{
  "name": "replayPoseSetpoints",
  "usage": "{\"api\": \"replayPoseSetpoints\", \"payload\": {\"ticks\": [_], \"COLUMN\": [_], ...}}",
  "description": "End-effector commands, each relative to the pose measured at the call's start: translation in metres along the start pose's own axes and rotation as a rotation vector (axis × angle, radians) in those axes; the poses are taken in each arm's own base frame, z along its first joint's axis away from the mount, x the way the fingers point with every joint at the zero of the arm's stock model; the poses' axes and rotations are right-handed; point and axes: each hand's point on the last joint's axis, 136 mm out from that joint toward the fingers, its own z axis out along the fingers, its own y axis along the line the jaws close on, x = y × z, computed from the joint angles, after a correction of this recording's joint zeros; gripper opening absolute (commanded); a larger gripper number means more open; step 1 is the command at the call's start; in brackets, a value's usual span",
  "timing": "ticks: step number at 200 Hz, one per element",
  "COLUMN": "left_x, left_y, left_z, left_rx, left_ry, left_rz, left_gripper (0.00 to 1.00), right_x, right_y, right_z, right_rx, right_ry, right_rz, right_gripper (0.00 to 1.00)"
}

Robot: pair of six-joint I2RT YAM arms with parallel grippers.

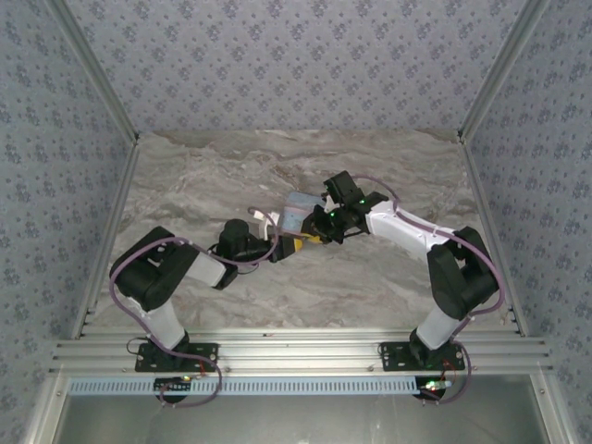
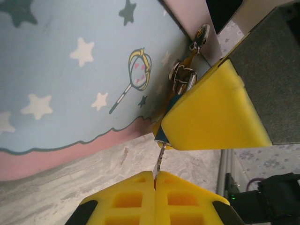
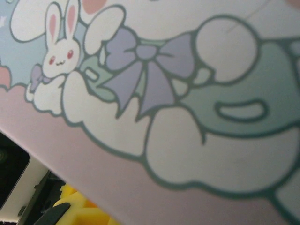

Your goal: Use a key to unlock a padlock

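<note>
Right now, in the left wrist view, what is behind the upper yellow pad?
A dark teal corner of the padlock peeks out at the yellow pad's left edge, silver rings above it and the key below. The pad covers the rest, keyhole included.

no text, number or brand legible; tin (image 2: 61,93) printed with pictures alone, stars (image 2: 83,51), a rabbit (image 3: 58,44), a bow (image 3: 150,65)

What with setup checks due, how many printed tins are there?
1: the light blue cartoon-printed rectangular tin near the middle of the marble-patterned table; another could be hidden.
</note>
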Motion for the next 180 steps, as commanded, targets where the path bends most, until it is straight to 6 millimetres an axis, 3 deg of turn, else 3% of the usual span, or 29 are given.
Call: {"api": "replayPoseSetpoints", "payload": {"ticks": [1, 75, 145, 180], "left_x": [-0.063, -0.075, -0.07, -0.07], "left_y": [-0.108, -0.126, -0.063, -0.051], "left_z": [-0.007, -0.01, -0.005, -0.013], "left_rx": [0.358, 0.429, 0.246, 0.218], "left_ry": [-0.133, -0.088, -0.156, -0.179], "left_rz": [0.216, 0.175, 0.091, 0.067], "left_gripper": [0.0, 0.0, 0.0, 0.0], "right_x": [0.021, 0.026, 0.031, 0.031], "right_y": [0.002, 0.001, -0.004, -0.017], "right_z": [0.001, 0.005, 0.011, 0.014], "right_rx": [-0.03, -0.031, 0.014, 0.058], "right_ry": [0.074, 0.101, 0.087, 0.046], "right_rz": [-0.051, -0.074, -0.082, -0.072], "right_gripper": [0.0, 0.0, 0.0, 0.0]}}
